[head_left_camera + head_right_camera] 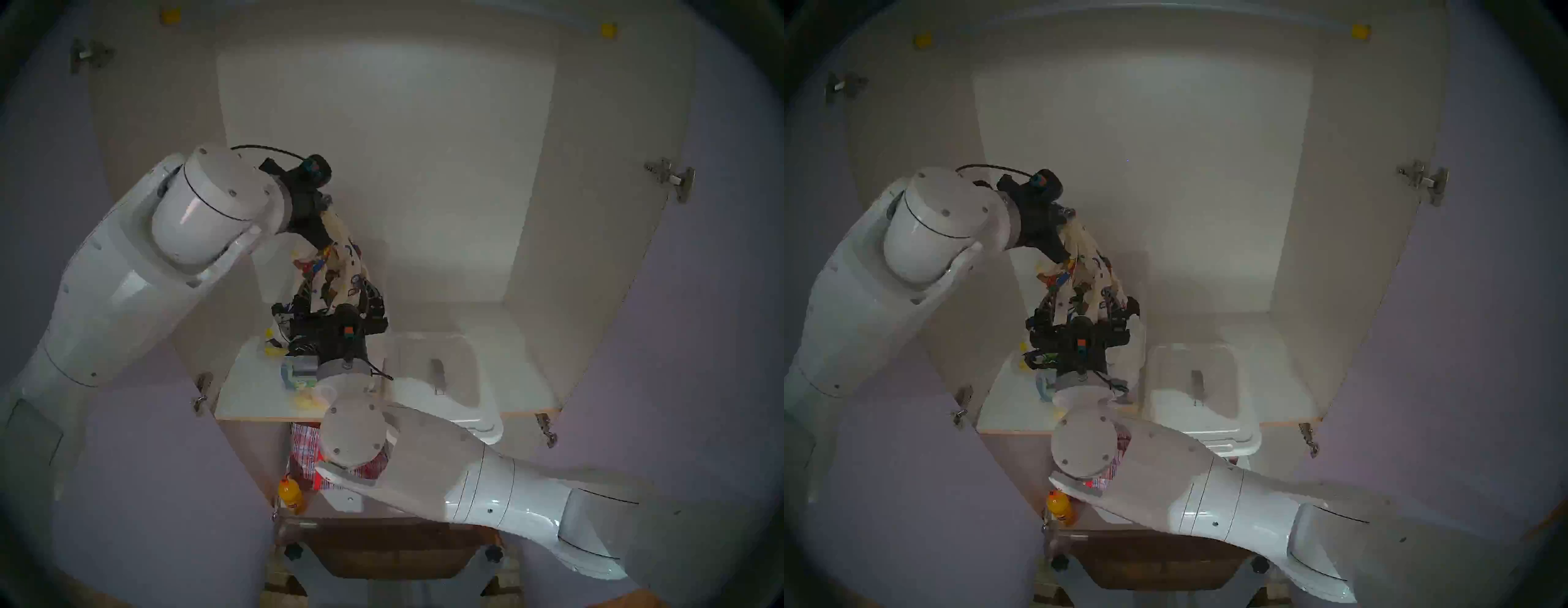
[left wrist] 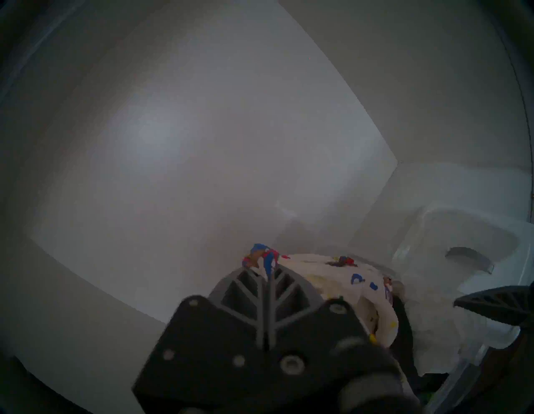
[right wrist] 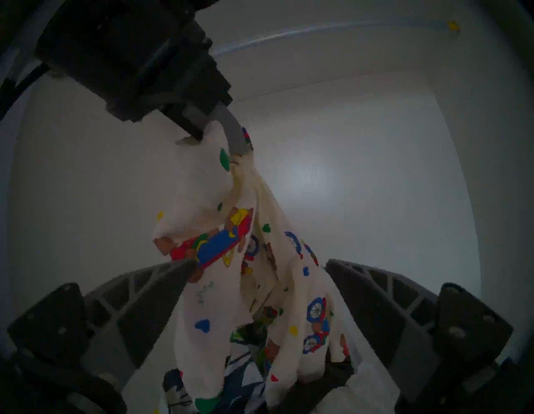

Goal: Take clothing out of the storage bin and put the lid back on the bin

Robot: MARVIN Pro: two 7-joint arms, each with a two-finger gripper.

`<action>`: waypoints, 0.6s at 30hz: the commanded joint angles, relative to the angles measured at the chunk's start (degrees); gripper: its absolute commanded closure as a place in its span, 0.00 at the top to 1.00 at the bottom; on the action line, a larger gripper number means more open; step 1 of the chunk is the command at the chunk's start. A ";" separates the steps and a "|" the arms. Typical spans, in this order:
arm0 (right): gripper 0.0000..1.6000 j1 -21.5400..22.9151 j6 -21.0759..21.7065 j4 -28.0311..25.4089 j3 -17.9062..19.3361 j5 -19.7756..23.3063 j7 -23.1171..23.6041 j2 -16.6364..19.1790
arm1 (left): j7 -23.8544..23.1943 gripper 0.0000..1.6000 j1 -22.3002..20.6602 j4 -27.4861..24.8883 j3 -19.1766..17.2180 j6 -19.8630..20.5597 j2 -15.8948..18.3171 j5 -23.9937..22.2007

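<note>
Overhead, one left claw pinches one garment.

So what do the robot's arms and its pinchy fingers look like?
Both arms are fat, glossy white tubes with thin dark seam lines, round grey-white joint caps and small screws. The left arm has a thin black cable looping to its wrist. Each wrist carries a black block with a little coloured mark. The left gripper and right gripper are black, with dark grey pointed fingers ribbed like leaf veins.

Cream cartoon-print clothing hangs bunched, lifted; lid flat.
</note>
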 commanded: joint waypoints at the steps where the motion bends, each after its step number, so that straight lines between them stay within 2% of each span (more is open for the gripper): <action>1: 1.00 0.48 -2.46 -0.62 0.82 -0.27 -0.16 -0.86 | 2.35 0.00 -2.12 -1.49 -0.94 -0.28 -0.07 -0.05; 4: 1.00 0.19 -2.71 -0.27 1.17 -0.14 -0.78 -0.65 | 3.01 0.00 -1.89 -2.10 -0.95 -0.28 0.23 -0.80; 10: 1.00 1.28 -1.32 3.94 1.87 3.69 1.50 -2.01 | 4.25 0.00 -1.56 -2.74 -1.09 -0.28 1.19 -2.66; 11: 1.00 2.11 -2.08 5.18 0.93 2.90 3.11 -1.88 | 4.37 0.00 -1.54 -2.73 -1.08 -0.28 1.33 -2.94; 15: 1.00 3.47 -3.82 8.72 -0.09 4.90 8.40 -2.73 | 4.55 0.00 -1.09 -2.74 -1.47 -0.28 1.52 -5.00; 18: 1.00 4.59 -4.75 11.25 0.67 7.14 14.20 -3.97 | 4.88 0.00 -0.73 -2.84 -1.36 -0.28 1.80 -6.05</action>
